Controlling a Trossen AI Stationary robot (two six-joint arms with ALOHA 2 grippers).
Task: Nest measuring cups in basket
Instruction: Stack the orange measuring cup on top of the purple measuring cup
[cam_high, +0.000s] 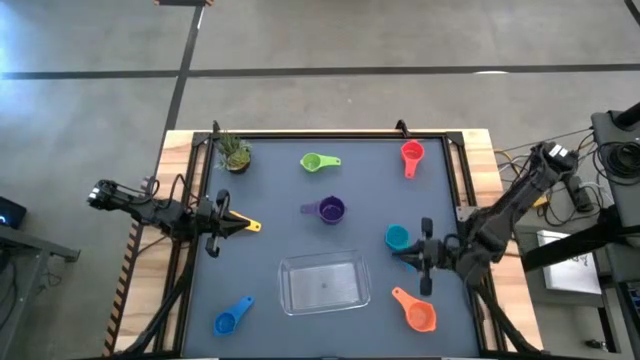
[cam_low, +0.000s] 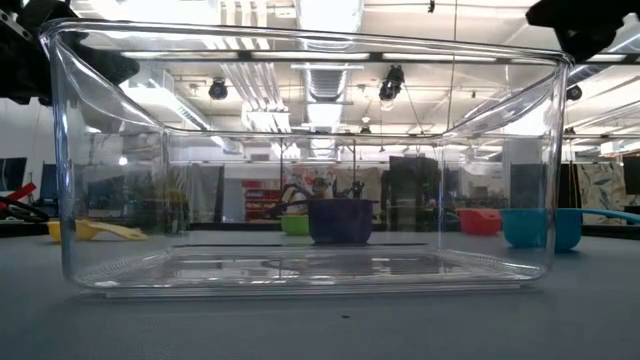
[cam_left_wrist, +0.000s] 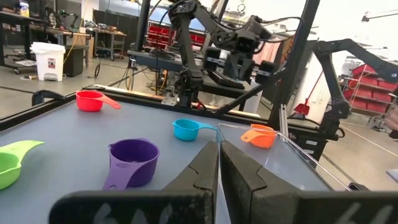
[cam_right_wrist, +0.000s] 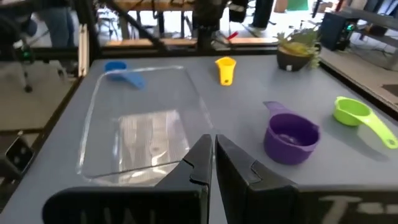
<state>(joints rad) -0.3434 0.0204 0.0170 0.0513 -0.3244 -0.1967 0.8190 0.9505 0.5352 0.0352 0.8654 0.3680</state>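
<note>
My left gripper (cam_high: 222, 222) is pressed together, holding nothing, at the table's left edge beside the yellow cup (cam_high: 248, 226). My right gripper (cam_high: 420, 254) is likewise closed and empty, just near of the teal cup (cam_high: 397, 238). The clear basket (cam_high: 322, 283) sits centre-near; all cups lie outside it.

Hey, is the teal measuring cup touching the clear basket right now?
Apart. The high view shows bare dark table between the teal cup and the basket, the cup lying off the basket's far right corner.
</note>
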